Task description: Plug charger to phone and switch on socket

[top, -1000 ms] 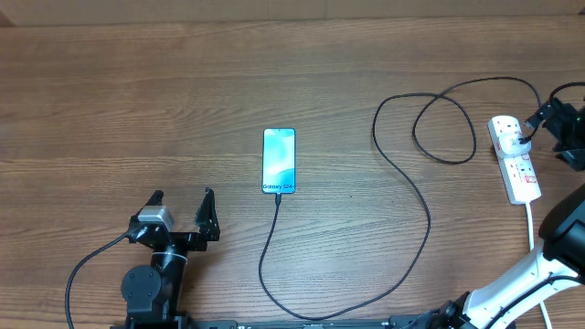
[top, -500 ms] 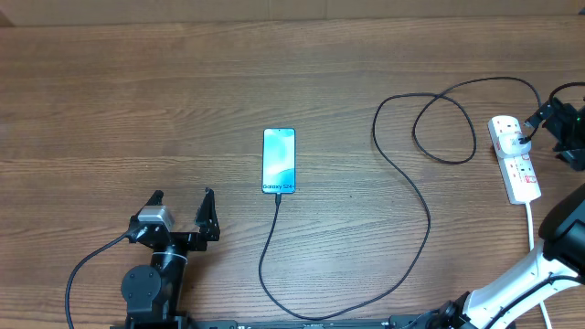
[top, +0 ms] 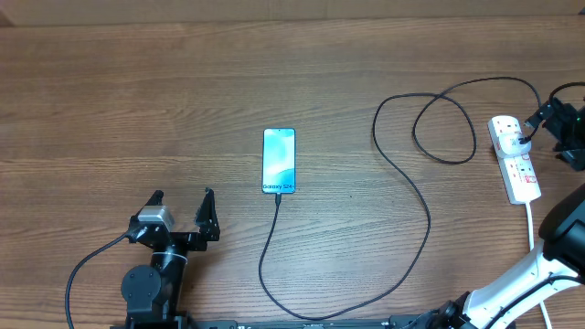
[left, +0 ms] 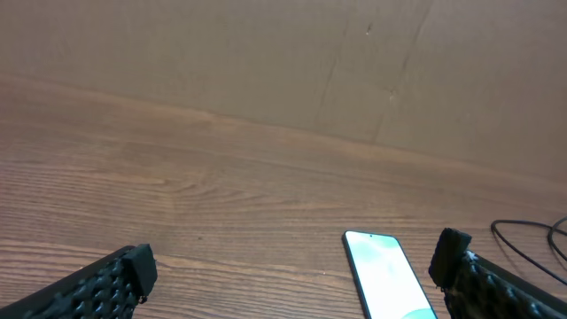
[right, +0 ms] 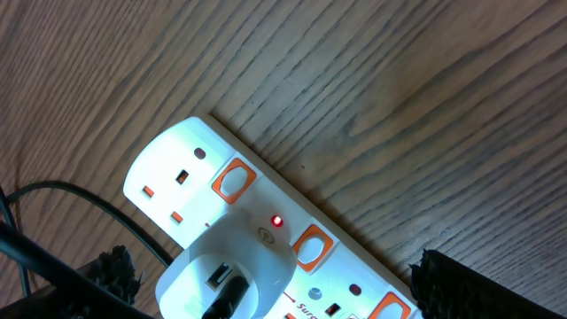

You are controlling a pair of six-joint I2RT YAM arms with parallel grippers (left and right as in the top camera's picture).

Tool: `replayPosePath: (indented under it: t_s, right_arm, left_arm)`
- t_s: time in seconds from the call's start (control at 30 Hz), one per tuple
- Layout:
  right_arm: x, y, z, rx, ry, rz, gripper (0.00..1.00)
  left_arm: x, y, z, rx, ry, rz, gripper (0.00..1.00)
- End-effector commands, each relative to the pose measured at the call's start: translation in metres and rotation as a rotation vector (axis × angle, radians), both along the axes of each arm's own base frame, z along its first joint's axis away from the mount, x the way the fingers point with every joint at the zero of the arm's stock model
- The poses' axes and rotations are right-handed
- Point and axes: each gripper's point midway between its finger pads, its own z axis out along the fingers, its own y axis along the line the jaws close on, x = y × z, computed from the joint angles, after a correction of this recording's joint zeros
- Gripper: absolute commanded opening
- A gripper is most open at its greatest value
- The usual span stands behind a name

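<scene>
Hovering at the far right edge of the table (top: 137,91), your right gripper (right: 275,270) has its fingers spread wide, 1 on each side of the socket (right: 177,190), gripping nothing. Between them sits a white adapter (right: 226,266) pushed into the strip, with the black charger (top: 425,215) cable leaving it. A small red lamp (right: 276,220) glows on the socket beside the orange-red rocker switches (right: 232,182), so the power looks switched on, though you cannot read a rocker's position. From there the cable loops across the wood toward the near edge, then rises to the near end of the phone (top: 279,160), which lies flat mid-table with its screen lit. The tip seems seated, but it is too small to confirm. Your left gripper (top: 183,195) rests near left, wide and empty, well apart from the phone. Both steps look done; little seems left beyond withdrawing.
</scene>
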Motion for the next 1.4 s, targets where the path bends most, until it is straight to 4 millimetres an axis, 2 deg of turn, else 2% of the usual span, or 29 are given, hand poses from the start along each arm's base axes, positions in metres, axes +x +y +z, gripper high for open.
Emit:
replayPosePath:
  t_s: [0.0,0.37,0.63,1.1,1.23,1.37]
  right_arm:
    - [0.003,-0.005,0.007,-0.019,-0.018,-0.010,1.00]
    - [0.003,-0.005,0.009,-0.022,-0.022,-0.010,1.00]
    - [0.004,-0.006,0.044,-0.068,-0.083,-0.011,1.00]
    - [-0.010,0.007,0.163,-0.231,-0.301,-0.008,1.00]
    - [-0.015,0.028,0.207,-0.287,-0.389,0.023,1.00]
    - [-0.010,0.062,0.233,-0.309,-0.454,0.095,1.00]
  left_arm:
    - [0.000,0.000,0.000,0.028,-0.008,0.000,1.00]
    - [0.000,0.000,0.000,0.028,-0.008,-0.001,1.00]
    - [0.000,0.000,0.000,0.028,-0.008,0.000,1.00]
    - [0.000,0.000,0.000,0.028,-0.008,-0.001,1.00]
    - [0.000,0.000,0.000,0.028,-0.008,0.000,0.99]
    - [0.000,0.000,0.000,0.028,-0.008,0.000,0.99]
